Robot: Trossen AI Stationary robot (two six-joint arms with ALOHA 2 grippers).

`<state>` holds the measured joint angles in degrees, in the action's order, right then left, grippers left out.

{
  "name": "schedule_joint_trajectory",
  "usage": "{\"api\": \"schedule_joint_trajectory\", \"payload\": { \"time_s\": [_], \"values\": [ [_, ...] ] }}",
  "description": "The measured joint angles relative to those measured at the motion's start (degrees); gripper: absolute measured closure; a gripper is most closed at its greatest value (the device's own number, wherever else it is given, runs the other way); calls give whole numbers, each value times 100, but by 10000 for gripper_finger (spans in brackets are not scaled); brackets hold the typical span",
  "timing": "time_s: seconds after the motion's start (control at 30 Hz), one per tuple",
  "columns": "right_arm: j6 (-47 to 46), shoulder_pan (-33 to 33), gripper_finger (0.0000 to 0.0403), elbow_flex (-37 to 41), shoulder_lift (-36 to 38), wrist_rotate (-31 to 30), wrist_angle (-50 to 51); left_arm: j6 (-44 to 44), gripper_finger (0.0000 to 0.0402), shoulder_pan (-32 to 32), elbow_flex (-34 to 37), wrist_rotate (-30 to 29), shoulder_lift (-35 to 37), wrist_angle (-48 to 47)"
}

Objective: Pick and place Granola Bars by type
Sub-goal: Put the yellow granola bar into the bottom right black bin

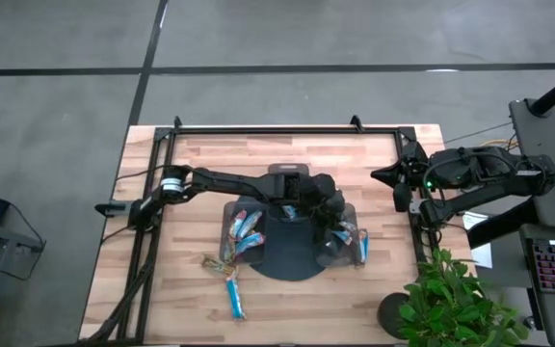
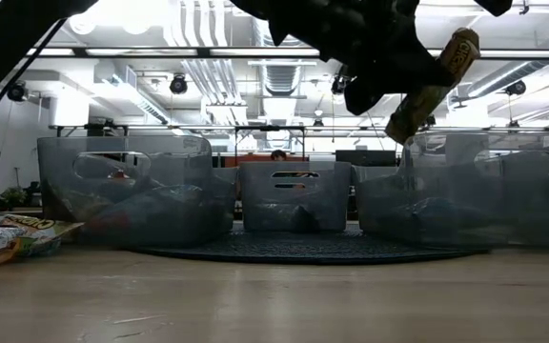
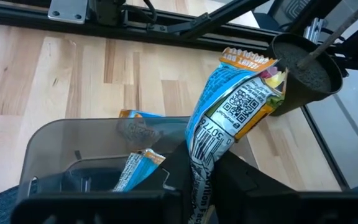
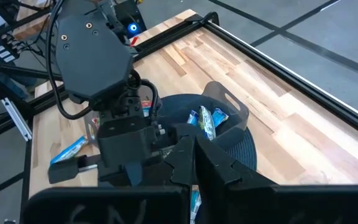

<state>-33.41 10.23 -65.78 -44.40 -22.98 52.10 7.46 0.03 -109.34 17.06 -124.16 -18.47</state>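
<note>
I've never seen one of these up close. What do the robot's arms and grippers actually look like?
Both arms are black, jointed and boxy. The left arm has a silver ring near its base and thin black cables by its wrist. The right arm shows a small green light. Each gripper ends in two dark angular fingers.

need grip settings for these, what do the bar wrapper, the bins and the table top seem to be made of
Granola bar in the left gripper: thin glossy printed film, probably plastic or foil laminate; it crinkles and catches light.
Bins: clear, slightly smoky rigid plastic by the look; the room shows through the walls, and handle slots are cut in.
Table: pale wood planks with visible grain and seams, matte finish.
</note>
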Motion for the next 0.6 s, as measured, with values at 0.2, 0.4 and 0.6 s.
{"api": "schedule_joint_trajectory", "payload": {
  "time_s": [0.2,0.4,0.6],
  "values": [
    [0,-2,394,0,0,-2,0,-21,343,2,0,155,0,-3],
    [-1,-2,394,0,0,-4,-2,-15,289,2,0,96,2,-85],
    [-2,-2,394,2,0,-7,-4,-12,256,4,0,83,9,-92]
  ]
}}
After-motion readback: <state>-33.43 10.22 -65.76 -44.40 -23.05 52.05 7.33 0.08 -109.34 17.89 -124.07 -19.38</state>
